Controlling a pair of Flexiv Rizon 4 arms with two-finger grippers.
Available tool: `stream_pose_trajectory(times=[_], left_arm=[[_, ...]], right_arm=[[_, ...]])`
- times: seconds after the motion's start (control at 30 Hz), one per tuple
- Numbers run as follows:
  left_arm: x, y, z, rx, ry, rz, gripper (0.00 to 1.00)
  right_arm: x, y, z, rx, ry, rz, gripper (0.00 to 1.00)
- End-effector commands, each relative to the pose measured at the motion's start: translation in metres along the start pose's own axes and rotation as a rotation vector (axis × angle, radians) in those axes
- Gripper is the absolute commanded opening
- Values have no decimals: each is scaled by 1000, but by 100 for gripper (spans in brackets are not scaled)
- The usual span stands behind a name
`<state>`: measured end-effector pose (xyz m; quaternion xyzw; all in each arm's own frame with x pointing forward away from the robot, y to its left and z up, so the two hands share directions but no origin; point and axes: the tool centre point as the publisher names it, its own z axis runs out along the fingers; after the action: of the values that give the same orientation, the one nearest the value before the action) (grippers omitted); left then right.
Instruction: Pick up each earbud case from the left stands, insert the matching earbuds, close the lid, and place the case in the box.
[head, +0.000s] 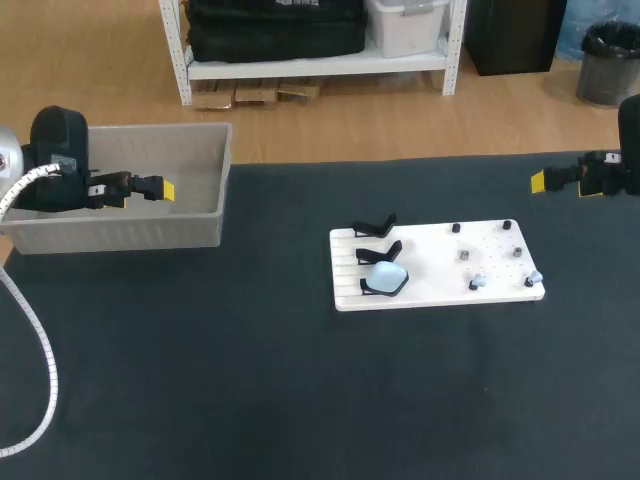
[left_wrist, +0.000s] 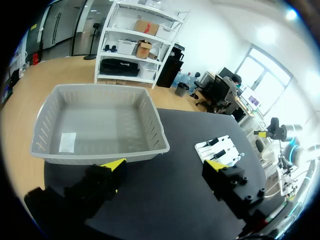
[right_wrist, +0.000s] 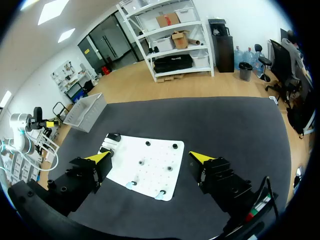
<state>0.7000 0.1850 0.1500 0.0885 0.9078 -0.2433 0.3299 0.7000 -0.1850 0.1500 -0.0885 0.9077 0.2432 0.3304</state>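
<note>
Counter (head: 200, 380): dark-covered, and it carries all the task's things.

Box (left_wrist: 100, 88): grey with slotted walls, at the counter's far left corner. No case is made out inside it.

White board (head: 440, 292): set right of the counter's middle, well apart from the box.

Left pincer (left_wrist: 164, 167): held wide with nothing between the fingers. In the head view it hangs over the box.

Right pincer (right_wrist: 150, 158): also spread wide and gripping nothing. It is held at the counter's far right, well apart from the board, which lies ahead of it.

Black stands (head: 378, 240): ranged along the board's left end. Two are seen bare.

Earbud case (head: 386, 277): pale blue, seated on the nearest stand. Whether its lid is up cannot be told.

Earbuds (head: 477, 283): two small pale blue pieces are noted on the board's right part, near its front edge. The small dark and grey bits beside them are too small to identify.

Progress (judgement): the visible case is not yet picked up, so picking, inserting the earbuds, closing the lid and boxing all remain.

Writing: a white slip (left_wrist: 67, 142) lies on the box floor, its print too small to read. No other label is legible.
</note>
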Motion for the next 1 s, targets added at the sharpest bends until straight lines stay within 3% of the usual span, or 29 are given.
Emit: stream_pose_trajectory(times=[0.03, 0.17, 0.37, 0.7, 0.83, 1.0], left_arm=[[0, 0, 0, 0, 0, 0, 100], [-5, 0, 0, 25, -4, 61, 100], [-25, -1, -2, 148, -18, 203, 100], [-49, -25, 14, 300, 76, 585, 100], [-47, -40, 23, 346, 116, 687, 100], [-28, -62, 32, 431, 152, 772, 100]], right_arm=[[0, 0, 0, 0, 0, 0, 100], [0, 0, 0, 0, 0, 0, 100], [0, 0, 0, 0, 0, 0, 100], [0, 0, 0, 0, 0, 0, 100], [0, 0, 0, 0, 0, 0, 100], [0, 0, 0, 0, 0, 0, 100]])
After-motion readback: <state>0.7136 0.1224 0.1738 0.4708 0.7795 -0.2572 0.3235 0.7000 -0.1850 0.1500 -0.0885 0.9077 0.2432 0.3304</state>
